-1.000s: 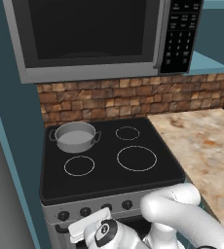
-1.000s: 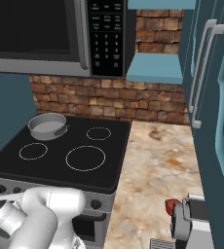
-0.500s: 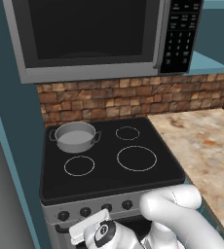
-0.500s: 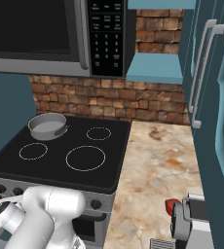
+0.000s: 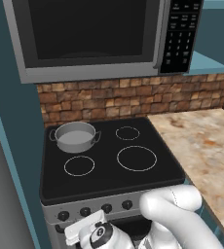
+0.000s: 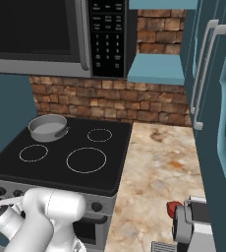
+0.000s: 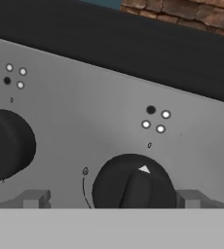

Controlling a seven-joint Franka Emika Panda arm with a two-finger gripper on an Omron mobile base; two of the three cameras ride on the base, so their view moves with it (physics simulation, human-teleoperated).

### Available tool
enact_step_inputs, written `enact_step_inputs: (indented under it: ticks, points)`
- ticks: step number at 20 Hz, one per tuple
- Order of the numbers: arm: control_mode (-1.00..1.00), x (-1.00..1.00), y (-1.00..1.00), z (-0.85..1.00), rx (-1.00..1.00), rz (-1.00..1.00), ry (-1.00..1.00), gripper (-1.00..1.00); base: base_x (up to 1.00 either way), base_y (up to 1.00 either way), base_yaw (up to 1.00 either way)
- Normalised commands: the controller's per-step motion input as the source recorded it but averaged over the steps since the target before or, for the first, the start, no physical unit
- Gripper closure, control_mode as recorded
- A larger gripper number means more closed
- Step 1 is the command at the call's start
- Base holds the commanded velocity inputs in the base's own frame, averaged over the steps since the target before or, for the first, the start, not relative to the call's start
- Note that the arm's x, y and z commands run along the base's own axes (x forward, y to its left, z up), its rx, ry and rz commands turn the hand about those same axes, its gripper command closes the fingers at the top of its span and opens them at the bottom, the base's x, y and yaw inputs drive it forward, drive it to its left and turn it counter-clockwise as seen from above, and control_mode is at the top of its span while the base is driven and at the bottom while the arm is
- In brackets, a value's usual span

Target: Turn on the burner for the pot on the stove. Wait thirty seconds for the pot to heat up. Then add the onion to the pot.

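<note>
Hand view close on the stove's knob panel, pincer wide open

Hand view looks straight at the grey steel front of the stove. Two round black knobs sit on it. One black knob is low in the middle, between the two small grey fingertips of the pincer, which stand wide apart on either side of it without touching it. A small white triangle on that knob points up and slightly right. A second black knob sits at the left edge. Above each knob is a cluster of four small dots, three white and one dark.

Left base view shows the flat black glass cooktop with thin white rings. A small shallow grey metal pot with two loop handles stands on the rear left burner. The white arm bends low in front of the knob row.

Right base view shows a speckled beige stone worktop to the right of the stove. A small round red onion lies near its front edge, just beside a grey appliance, well apart from the pot.
</note>
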Motion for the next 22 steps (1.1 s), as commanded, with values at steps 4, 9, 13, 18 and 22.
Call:
enact_step_inputs:
  ticks: [4,9,13,18,22]
  points:
    - [-1.0,0.0,0.0,0.0,0.0,0.0,0.0,-1.0,0.0,0.0,0.0]
    - [-1.0,0.0,0.0,0.0,0.0,0.0,0.0,1.0,0.0,0.0,0.0]
    - [-1.0,0.0,0.0,0.0,0.0,0.0,0.0,1.0,0.0,0.0,0.0]
    - [-1.0,0.0,0.0,0.0,0.0,0.0,0.0,1.0,0.0,0.0,0.0]
    - [-1.0,0.0,0.0,0.0,0.0,0.0,0.0,1.0,0.0,0.0,0.0]
